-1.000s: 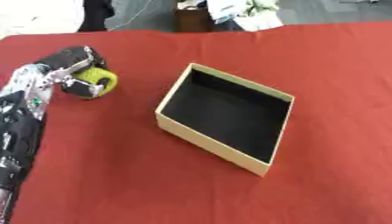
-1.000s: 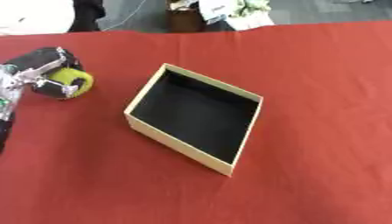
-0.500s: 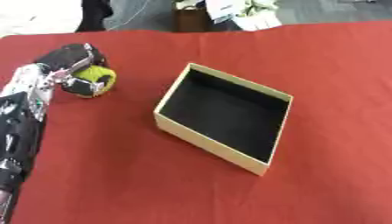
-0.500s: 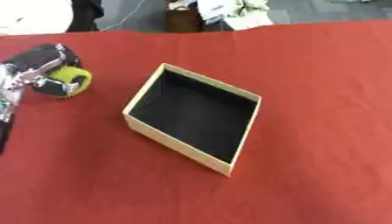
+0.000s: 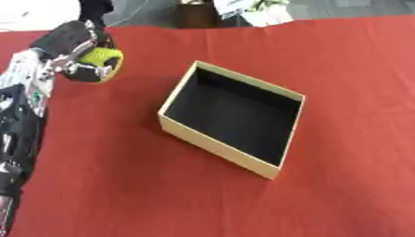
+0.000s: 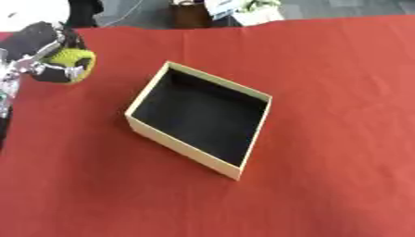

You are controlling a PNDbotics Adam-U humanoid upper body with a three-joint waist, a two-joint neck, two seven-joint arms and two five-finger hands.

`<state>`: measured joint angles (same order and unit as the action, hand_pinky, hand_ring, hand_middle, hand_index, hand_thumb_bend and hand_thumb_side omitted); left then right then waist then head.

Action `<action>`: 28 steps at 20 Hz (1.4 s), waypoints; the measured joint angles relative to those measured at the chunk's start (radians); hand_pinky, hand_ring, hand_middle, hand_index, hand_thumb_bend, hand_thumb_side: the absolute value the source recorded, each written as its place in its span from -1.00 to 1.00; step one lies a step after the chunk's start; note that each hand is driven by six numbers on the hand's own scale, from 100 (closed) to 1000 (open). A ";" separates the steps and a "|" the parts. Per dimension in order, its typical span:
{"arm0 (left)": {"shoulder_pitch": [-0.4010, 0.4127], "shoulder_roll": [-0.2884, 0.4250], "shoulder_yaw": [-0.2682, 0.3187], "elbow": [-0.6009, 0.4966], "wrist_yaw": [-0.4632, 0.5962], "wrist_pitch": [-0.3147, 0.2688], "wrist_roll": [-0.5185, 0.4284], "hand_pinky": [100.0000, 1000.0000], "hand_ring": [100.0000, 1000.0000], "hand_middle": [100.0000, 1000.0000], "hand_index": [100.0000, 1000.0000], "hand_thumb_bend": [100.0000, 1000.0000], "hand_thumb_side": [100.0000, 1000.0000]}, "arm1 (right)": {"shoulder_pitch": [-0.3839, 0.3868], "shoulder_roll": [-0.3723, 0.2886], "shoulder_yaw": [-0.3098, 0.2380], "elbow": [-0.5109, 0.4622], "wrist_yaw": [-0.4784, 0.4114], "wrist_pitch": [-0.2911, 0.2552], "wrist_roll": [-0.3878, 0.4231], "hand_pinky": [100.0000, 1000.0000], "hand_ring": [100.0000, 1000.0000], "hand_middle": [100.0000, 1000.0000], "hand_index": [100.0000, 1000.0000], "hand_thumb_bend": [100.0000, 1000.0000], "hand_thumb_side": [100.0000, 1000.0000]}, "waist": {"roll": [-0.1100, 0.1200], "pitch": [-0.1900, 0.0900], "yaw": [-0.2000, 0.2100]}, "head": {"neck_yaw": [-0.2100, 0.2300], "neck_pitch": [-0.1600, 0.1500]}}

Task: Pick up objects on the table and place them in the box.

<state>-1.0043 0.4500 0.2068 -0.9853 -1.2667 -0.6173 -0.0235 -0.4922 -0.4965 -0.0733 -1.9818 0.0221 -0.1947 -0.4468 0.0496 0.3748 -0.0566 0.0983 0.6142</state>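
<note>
My left hand (image 5: 71, 40) is at the upper left, its fingers curled round a yellow-green round object (image 5: 100, 59). The object appears lifted a little off the red table (image 5: 348, 69). An open tan cardboard box (image 5: 229, 147) with a dark inside sits at the middle of the table, turned askew, to the right of the hand and apart from it. Nothing shows inside the box. My left arm runs down the left edge. My right hand shows in neither view.
Beyond the table's far edge stand a brown object (image 5: 194, 11) and white clutter (image 5: 251, 9). A dark shape (image 6: 81, 11) is at the far left edge.
My left hand with the yellow-green object has risen slightly and moved up in the picture. The box has not moved.
</note>
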 measured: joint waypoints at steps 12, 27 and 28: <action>-0.035 -0.053 -0.098 -0.218 0.158 -0.043 0.053 -0.42 -0.86 -0.55 -0.40 -1.00 -1.00 | -0.008 0.004 -0.016 0.000 0.000 -0.005 -0.017 0.48 0.33 0.03 0.41 -1.00 -0.02 | 0.001 0.000 -0.017 | -0.001 0.000; -0.001 -0.187 -0.221 -0.291 0.348 -0.186 -0.036 -0.44 -0.89 -0.55 -0.41 -1.00 -1.00 | -0.009 0.017 -0.046 0.000 0.001 0.014 -0.059 0.48 0.34 0.03 0.41 -1.00 -0.02 | 0.003 0.000 -0.040 | -0.010 0.000; 0.009 -0.196 -0.221 -0.291 0.348 -0.190 -0.051 -0.44 -0.90 -0.55 -0.40 -1.00 -1.00 | -0.009 0.017 -0.048 0.000 0.002 0.015 -0.061 0.48 0.34 0.03 0.41 -1.00 -0.02 | 0.004 0.000 -0.040 | -0.014 0.000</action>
<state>-0.9954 0.2536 -0.0142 -1.2768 -0.9186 -0.8077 -0.0745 -0.5010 -0.4793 -0.1215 -1.9818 0.0238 -0.1792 -0.5077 0.0532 0.3749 -0.0962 0.0845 0.6142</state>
